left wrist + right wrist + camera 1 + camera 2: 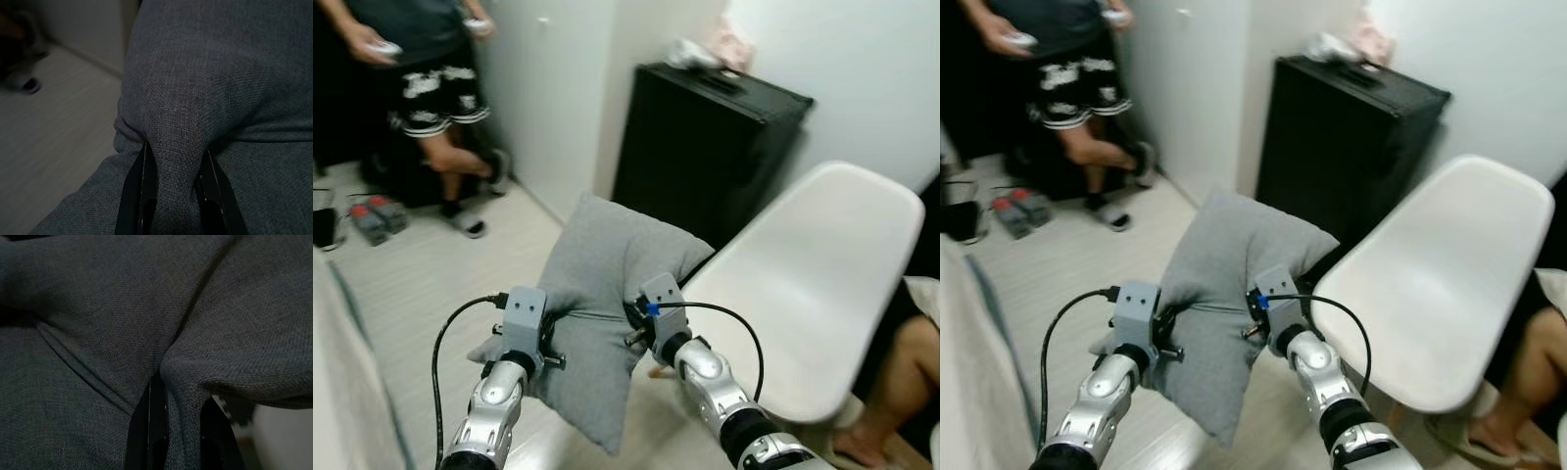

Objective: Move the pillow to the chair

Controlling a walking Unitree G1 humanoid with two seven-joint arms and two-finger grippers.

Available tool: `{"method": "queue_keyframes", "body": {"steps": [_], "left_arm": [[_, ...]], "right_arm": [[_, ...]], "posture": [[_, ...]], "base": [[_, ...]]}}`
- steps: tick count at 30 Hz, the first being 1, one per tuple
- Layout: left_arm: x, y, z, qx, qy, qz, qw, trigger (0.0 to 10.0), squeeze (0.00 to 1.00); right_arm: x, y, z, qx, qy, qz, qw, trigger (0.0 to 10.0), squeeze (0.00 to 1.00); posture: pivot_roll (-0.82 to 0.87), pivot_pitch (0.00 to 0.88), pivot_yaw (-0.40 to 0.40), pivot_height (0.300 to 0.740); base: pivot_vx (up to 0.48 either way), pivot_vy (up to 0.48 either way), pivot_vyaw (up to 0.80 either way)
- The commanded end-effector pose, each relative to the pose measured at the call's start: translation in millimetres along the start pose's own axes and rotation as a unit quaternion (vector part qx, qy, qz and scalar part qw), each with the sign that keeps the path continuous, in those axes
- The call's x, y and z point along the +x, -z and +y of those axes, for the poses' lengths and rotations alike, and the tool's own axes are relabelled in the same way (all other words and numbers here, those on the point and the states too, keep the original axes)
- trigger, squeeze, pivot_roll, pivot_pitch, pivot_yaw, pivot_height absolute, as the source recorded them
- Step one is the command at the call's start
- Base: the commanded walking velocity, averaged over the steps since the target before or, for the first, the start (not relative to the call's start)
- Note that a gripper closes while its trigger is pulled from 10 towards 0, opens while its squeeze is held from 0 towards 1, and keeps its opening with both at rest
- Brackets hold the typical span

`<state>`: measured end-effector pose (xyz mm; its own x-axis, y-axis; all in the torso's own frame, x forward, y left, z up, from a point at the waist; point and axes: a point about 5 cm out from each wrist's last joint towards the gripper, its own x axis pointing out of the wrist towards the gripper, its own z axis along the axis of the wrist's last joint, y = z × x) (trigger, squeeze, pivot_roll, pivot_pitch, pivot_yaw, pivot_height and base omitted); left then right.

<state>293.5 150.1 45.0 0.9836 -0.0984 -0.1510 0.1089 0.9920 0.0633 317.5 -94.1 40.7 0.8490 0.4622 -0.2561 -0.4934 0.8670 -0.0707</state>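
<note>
Pillow (597, 313): grey fabric, held in the air between both arms, over the floor (431, 284), just left of the chair (813, 284) and touching or nearly touching its seat edge.

Head views: left pincer (540, 343) and right pincer (641, 328) each press into the pillow's near face, fingers buried in folds. Chair: white moulded shell, seat bare. Behind it a black cabinet (705, 147) against a white wall (862, 69), with pale items on top, too blurred to name. Floor: pale boards. A person (426, 78) stands far left in patterned shorts, a white controller in each hand; shoes lie nearby. Another person's leg (896, 382) shows beside the chair at right.

Left wrist view: both black fingers (142, 196) clamp a ridge of pillow cloth; floor beyond.

Right wrist view: fingers (151, 431) pinch a fold of the pillow.
</note>
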Motion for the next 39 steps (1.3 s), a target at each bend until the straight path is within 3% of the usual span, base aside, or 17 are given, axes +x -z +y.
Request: {"method": "queue_keyframes", "body": {"steps": [1,6,23,33,34,39], "left_arm": [[-1.4,-8,37.2,0.001,-0.087,-0.017,0.996,10.0,0.00],[1.2,-7,32.1,0.007,-0.070,-0.011,0.997,10.0,0.00],[1.7,-6,25.8,0.004,-0.067,-0.008,0.998,10.0,0.00],[-0.1,-3,23.5,-0.011,-0.093,-0.010,0.996,10.0,0.00],[-3.8,1,18.8,-0.016,-0.096,-0.009,0.995,10.0,0.00],[-8.2,5,13.1,-0.019,-0.098,-0.007,0.995,10.0,0.00]], "right_arm": [[-13.3,19,-21.8,0.008,0.051,0.044,0.998,10.0,0.00],[-19.1,22,-35.6,0.022,0.088,0.050,0.995,10.0,0.00],[-21.3,27,-35.8,0.036,0.104,0.058,0.992,10.0,0.00],[-23.3,28,-39.0,0.009,0.068,0.071,0.995,10.0,0.00],[-23.9,27,-40.9,-0.001,0.058,0.073,0.996,10.0,0.00],[-23.9,25,-42.7,-0.010,0.047,0.077,0.996,10.0,0.00]], "posture": [[0.04,0.028,-0.092,0.740],[0.02,0.034,-0.075,0.740],[0.01,0.029,-0.071,0.740],[-0.01,0.062,-0.163,0.740],[-0.01,0.084,-0.201,0.740],[-0.02,0.096,-0.219,0.740]], "base": [[0.000,0.000,-0.80],[0.000,0.000,-0.80],[0.000,0.000,-0.80],[0.000,0.000,-0.80],[0.000,0.000,-0.80],[0.000,0.000,-0.80]]}}
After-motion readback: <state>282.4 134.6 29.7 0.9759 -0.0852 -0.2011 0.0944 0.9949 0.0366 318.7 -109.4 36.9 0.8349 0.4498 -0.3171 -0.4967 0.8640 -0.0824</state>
